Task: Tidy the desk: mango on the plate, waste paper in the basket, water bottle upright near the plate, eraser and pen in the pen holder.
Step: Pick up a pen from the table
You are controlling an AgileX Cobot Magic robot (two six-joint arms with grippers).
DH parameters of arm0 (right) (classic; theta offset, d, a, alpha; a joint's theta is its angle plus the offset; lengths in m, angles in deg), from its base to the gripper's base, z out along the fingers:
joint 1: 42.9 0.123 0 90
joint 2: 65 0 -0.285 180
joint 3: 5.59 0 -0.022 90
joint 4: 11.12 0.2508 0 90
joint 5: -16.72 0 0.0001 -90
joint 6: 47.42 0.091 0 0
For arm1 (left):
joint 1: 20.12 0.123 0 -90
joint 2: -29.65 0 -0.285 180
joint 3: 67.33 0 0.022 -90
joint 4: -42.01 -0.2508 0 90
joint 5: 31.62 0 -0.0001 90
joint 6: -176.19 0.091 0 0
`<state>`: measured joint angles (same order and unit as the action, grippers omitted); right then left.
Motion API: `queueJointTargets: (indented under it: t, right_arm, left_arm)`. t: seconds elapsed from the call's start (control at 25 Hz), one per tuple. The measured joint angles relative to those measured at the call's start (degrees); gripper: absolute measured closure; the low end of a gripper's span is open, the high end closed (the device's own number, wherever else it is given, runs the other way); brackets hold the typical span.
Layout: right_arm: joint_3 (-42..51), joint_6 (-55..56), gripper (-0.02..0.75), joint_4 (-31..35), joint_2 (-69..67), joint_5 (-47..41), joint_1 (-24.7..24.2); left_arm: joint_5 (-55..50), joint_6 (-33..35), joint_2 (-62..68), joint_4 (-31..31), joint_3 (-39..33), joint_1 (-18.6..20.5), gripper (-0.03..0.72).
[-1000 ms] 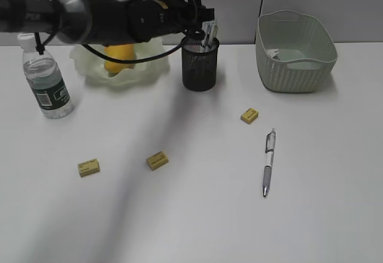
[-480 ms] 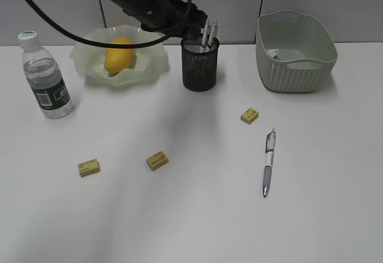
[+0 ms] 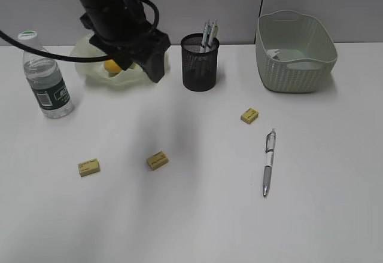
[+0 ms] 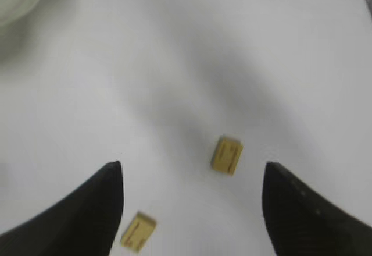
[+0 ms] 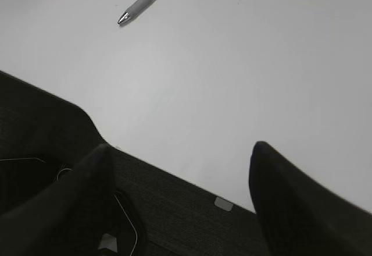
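Black-fingered and gaping empty, the left claw (image 4: 192, 201) is swinging away from the pen holder (image 3: 199, 61), its pen now delivered, and hovering over loose erasers (image 4: 226, 155) awaiting pickup.

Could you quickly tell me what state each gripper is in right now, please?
Left gripper: open, fingers spread, holding nothing, above the desk.
Right gripper: open, holding nothing.

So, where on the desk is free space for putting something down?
Free: the front strip below the erasers and pen, and right of the pen. Crowded: the back row of water bottle, plate, pen holder, basket.
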<state>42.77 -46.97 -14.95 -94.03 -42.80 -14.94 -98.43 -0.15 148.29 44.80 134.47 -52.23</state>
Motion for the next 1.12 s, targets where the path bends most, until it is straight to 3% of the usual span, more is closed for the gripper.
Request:
queueJointTargets:
  t: [0.12, 0.52, 1.12]
  right_arm:
    - [0.0, 0.0, 0.169, 0.0, 0.0, 0.0, 0.0]
    - [0.0, 0.0, 0.169, 0.0, 0.0, 0.0, 0.0]
    - [0.0, 0.0, 0.169, 0.0, 0.0, 0.0, 0.0]
  left_arm:
    - [-2.42, -0.41, -0.89, -2.79, 0.07, 0.0, 0.125]
    - [-2.78, -3.27, -8.62, -2.79, -2.19, 0.0, 0.137]
    - [-0.26, -3.27, -38.06, -2.47, -35.82, 0.0, 0.18]
